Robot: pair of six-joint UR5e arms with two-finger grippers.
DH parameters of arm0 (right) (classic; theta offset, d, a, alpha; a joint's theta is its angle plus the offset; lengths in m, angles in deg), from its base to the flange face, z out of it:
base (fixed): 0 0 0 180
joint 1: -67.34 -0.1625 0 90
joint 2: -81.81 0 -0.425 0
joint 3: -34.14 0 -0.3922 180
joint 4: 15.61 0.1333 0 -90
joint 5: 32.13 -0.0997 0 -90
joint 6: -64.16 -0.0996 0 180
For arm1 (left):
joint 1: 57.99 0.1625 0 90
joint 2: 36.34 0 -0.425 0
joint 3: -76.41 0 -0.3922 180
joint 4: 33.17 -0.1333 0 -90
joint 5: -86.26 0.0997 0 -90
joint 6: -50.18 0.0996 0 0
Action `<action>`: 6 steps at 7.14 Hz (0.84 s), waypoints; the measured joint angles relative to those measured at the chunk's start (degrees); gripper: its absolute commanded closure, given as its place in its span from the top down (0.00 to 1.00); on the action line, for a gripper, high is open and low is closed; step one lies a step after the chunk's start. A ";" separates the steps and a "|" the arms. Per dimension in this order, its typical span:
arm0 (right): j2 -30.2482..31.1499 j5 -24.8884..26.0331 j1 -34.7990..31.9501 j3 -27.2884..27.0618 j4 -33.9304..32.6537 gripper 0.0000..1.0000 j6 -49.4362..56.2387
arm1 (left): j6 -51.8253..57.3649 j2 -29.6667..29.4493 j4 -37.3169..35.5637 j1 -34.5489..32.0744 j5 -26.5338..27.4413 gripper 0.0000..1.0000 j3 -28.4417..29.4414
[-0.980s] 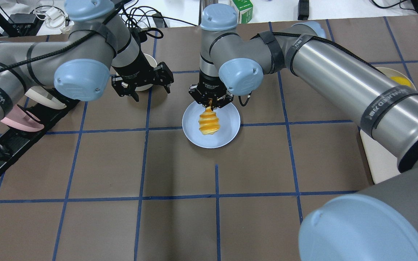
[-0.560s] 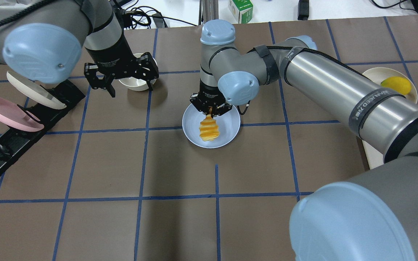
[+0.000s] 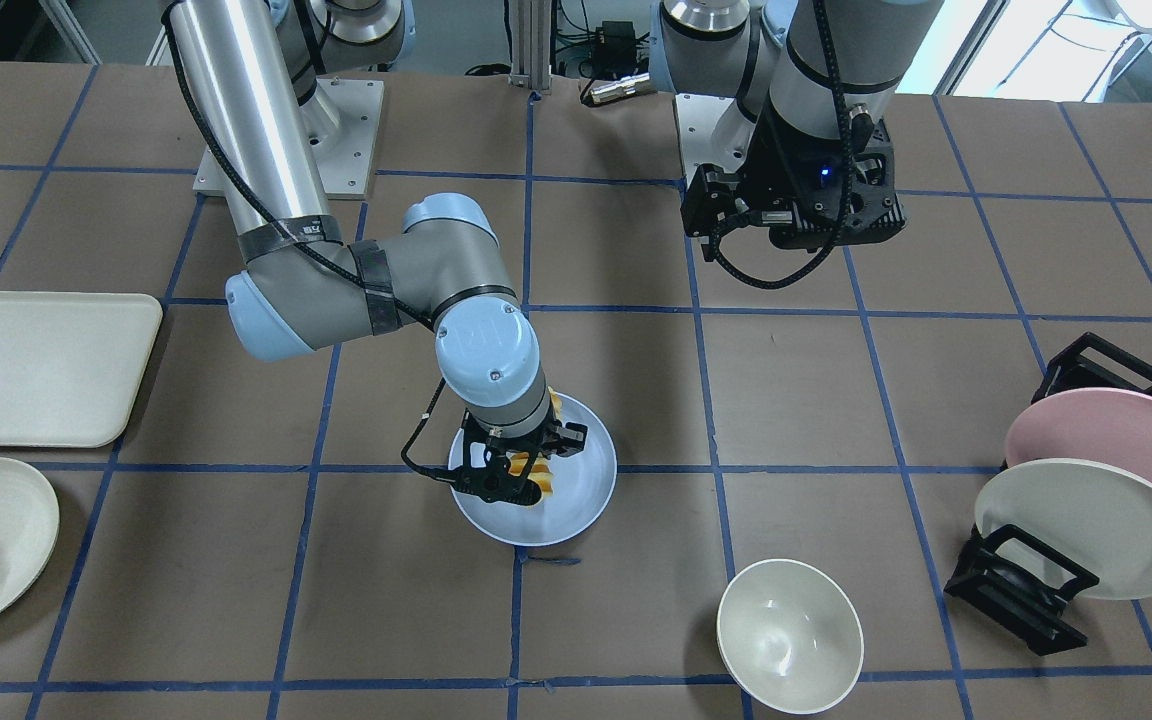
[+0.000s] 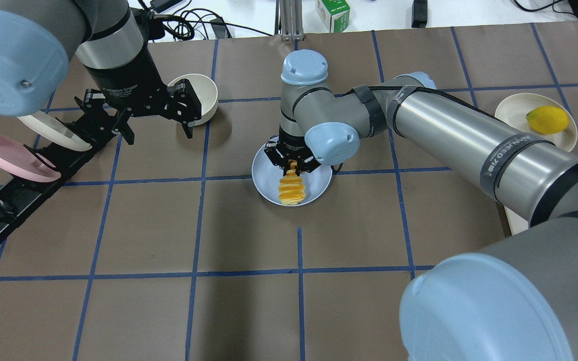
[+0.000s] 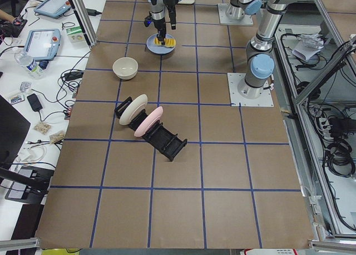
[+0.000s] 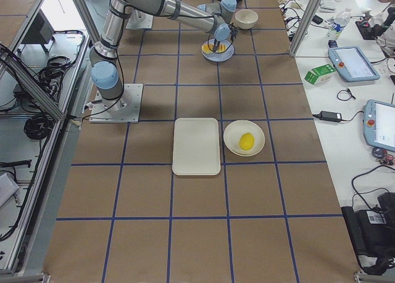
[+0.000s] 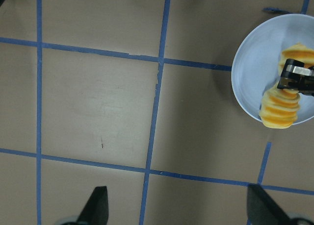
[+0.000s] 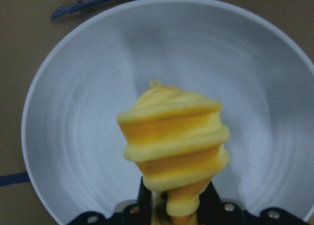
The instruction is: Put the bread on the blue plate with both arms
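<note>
Since a second ago the left claw has swung off sideways, well away from the right claw, and the right one has sunk lower over the blue plate. That right claw is clamped around the middle of the bread, which hangs from its fingers with one end reaching out under the claw toward the plate's rim on the robot's side. I can't tell whether that end already rests on the plate. The left claw stands with its fingers spread wide and nothing between them, and a cream bowl sits just beyond it. To my eye this is the set-down. It looks best done by easing the loaf down until its whole length lies on the plate and nudging it toward the middle so neither end overhangs. The fingers should part only once the loaf is supported, then lift straight up so they don't drag it.
</note>
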 measured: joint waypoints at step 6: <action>9.70 0.44 3.67 0.52 5.02 1.00 1.25 | 9.19 -0.79 -9.14 0.70 -0.76 1.00 -0.41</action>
